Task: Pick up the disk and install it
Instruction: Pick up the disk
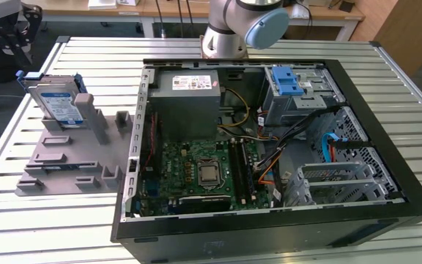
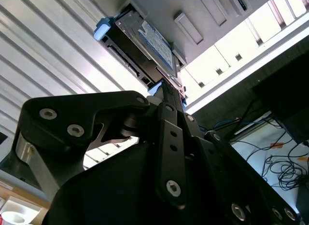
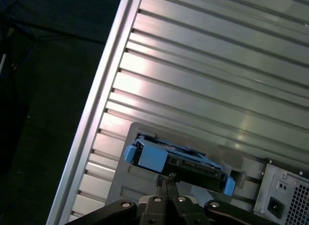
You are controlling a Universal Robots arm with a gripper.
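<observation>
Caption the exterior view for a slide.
Open computer case on a slatted table; the disk stands on edge in a grey fixture at the exterior view's left, not yet installed.

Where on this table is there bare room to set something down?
Bare slats of the table lie at the exterior view's lower left, next to the grey holder, and along the exterior view's right beside the computer case. Crowded: the holder, with the disk standing in it, and the case's inside around the motherboard.
</observation>
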